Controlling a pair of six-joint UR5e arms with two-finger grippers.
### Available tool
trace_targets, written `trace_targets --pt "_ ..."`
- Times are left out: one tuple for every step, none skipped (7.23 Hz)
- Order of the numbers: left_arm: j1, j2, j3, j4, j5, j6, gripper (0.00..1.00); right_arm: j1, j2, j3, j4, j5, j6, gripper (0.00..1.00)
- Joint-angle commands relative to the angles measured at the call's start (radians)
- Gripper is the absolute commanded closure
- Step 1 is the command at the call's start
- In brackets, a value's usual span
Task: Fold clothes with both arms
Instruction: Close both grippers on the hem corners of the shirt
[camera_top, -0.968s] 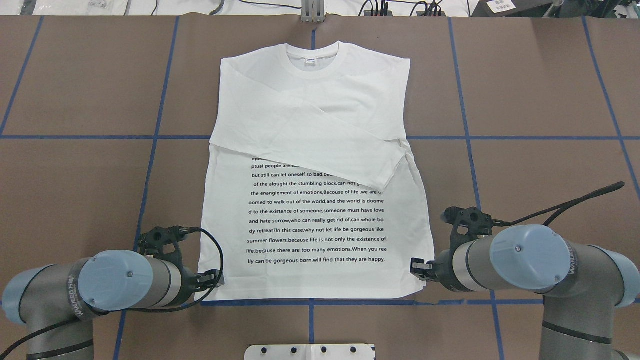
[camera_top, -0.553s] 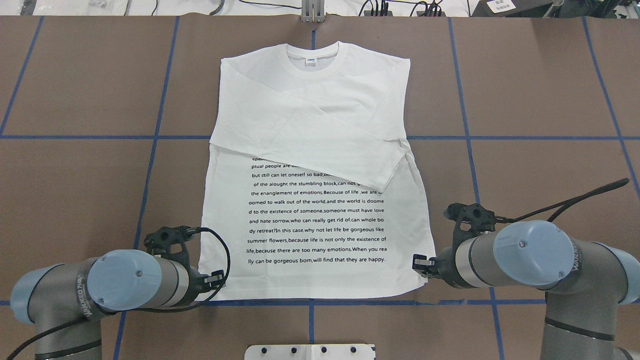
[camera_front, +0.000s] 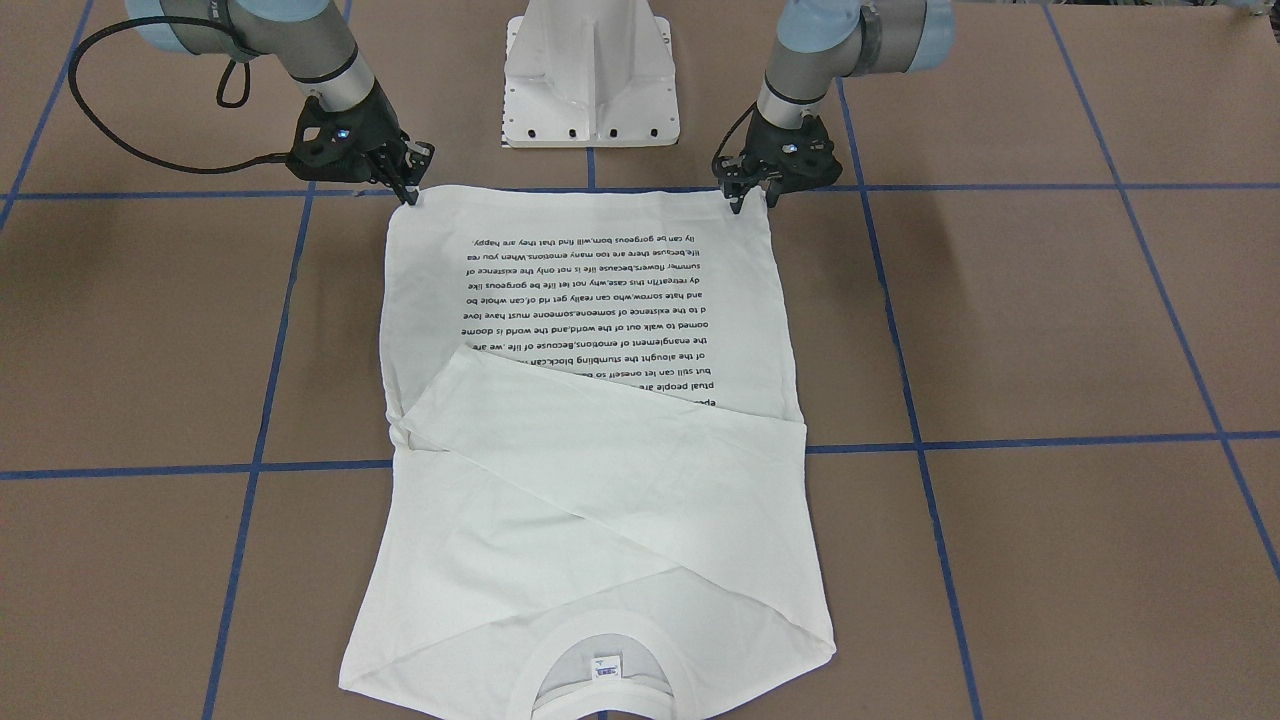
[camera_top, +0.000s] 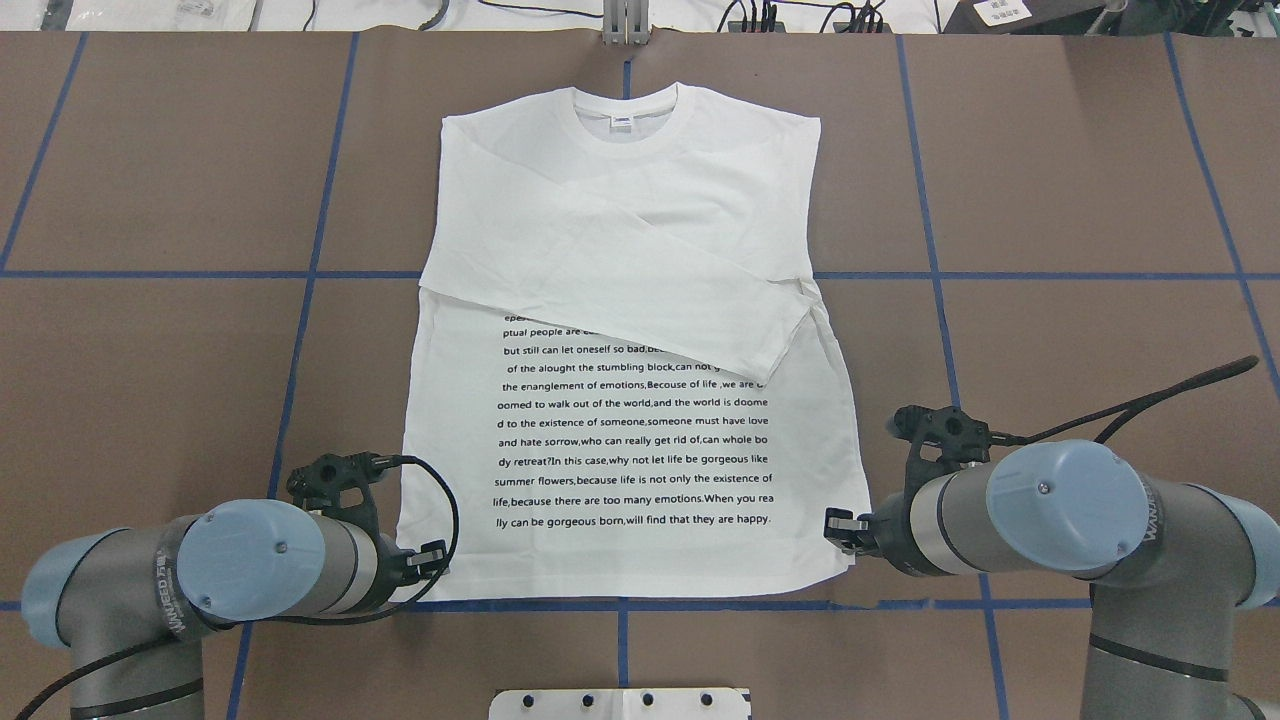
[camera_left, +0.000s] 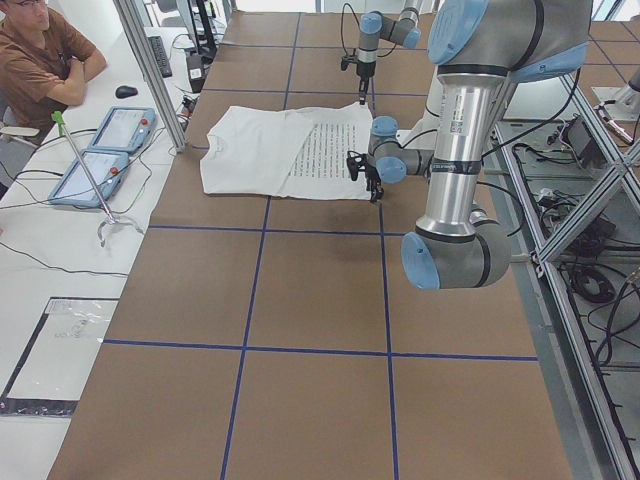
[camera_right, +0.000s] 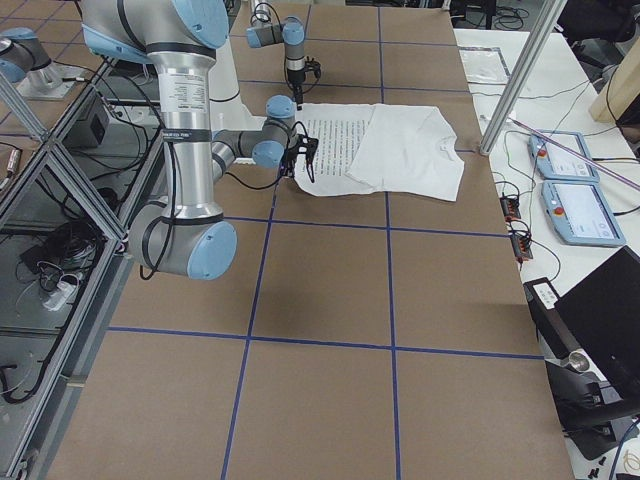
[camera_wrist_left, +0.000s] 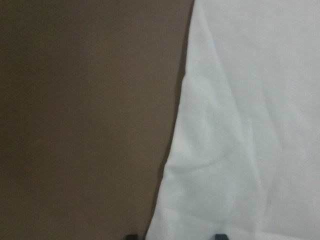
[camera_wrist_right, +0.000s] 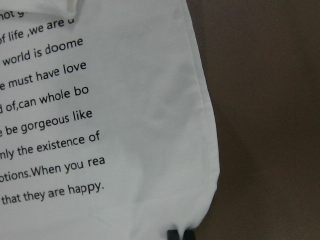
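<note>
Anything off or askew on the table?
Minor only: the T-shirt lies flat, but the top folded sleeve runs diagonally, covering the top of the text block, and the cloth puckers by its cuff at the shirt's side edge. No damage visible.

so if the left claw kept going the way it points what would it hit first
The shirt: the left claw points down at its bottom corner, open astride the cloth edge, with the table right beneath. Its height above the cloth is unclear.
</note>
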Motion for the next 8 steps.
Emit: trace_targets --pt "0.0 -0.002 -0.001 0.006 0.0 -0.001 0.39 0.001 0.001 0.0 0.0 0.0 0.0 1.0" --pt "0.0 -0.004 -0.001 0.006 0.0 -0.001 0.41 0.001 0.001 0.0 -0.001 0.0 0.0 1.0" --pt "0.0 -0.01 -0.001 0.006 0.0 -0.002 0.52 0.001 -0.001 0.0 -0.001 0.0 0.0 1.0" --pt "0.0 -0.025 -0.001 0.006 -0.002 -0.004 0.62 0.001 -0.001 0.0 0.0 0.0 0.0 1.0" --pt "0.0 -0.032 -0.001 0.006 -0.003 -0.017 0.71 0.002 -0.001 0.0 0.0 0.0 0.0 1.0" --pt "0.0 -0.035 -0.004 0.006 -0.003 -0.031 0.75 0.002 0.002 0.0 0.0 0.0 0.0 1.0" --pt "0.0 -0.033 -0.007 0.007 -0.003 -0.031 0.8 0.001 0.002 0.0 0.0 0.0 0.0 1.0" --pt "-0.001 -0.032 -0.006 0.006 -0.003 -0.031 0.81 -0.001 0.004 -0.002 -0.001 0.0 0.0 1.0"
